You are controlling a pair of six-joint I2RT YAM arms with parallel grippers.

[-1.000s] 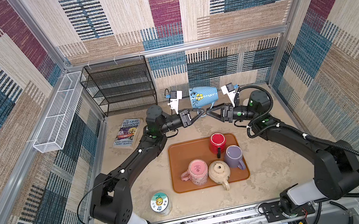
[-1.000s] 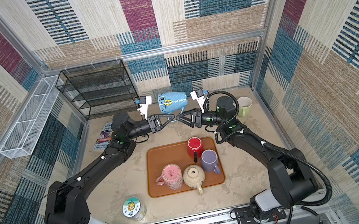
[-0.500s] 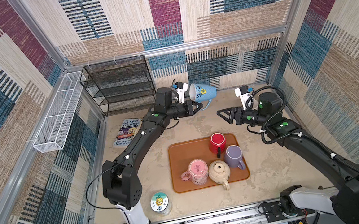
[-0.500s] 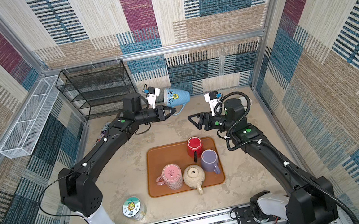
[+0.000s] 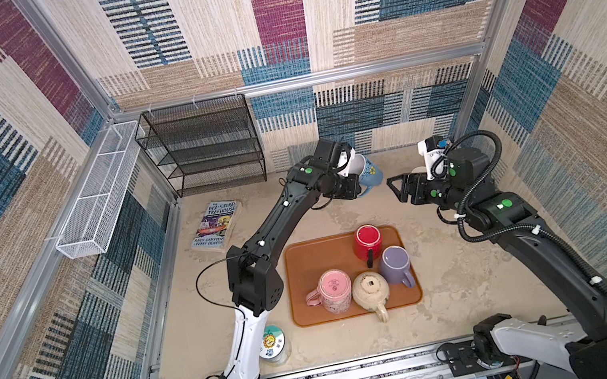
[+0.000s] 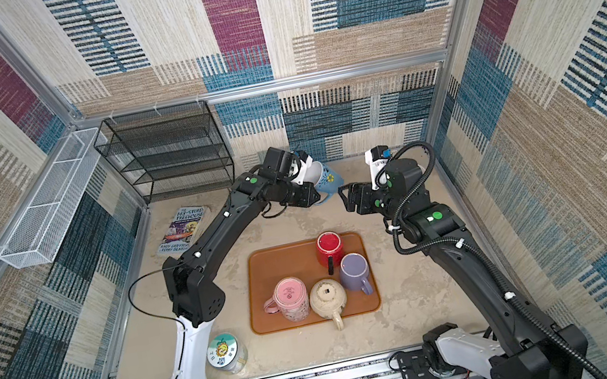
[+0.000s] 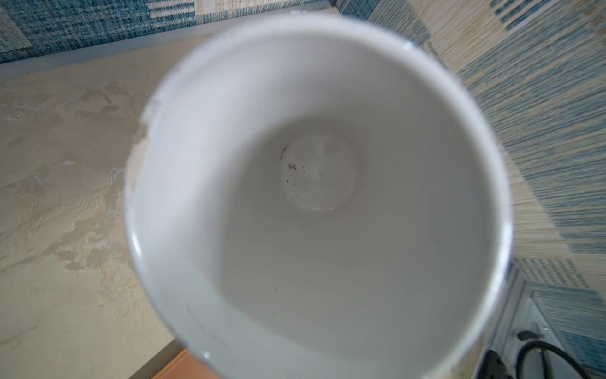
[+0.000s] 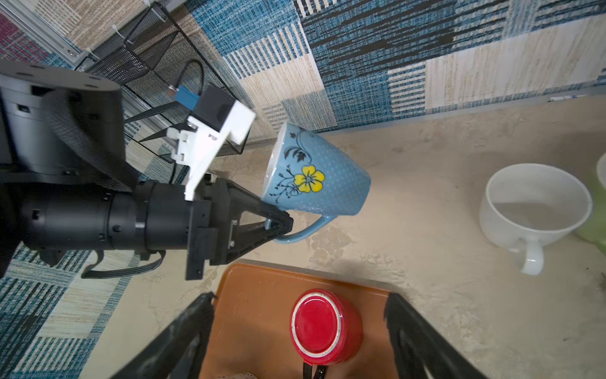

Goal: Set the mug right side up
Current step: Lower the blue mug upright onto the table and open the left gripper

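Left claw pinches the handle of the light-blue flowered ceramic mug — mug off the table, tilted, mouth toward that wrist. Right claw wide, empty — near the mug's base.

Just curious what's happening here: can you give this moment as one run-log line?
left fingers: shut on blue flowered mug handle | mug: lifted, tilted sideways | right fingers: open, empty, apart
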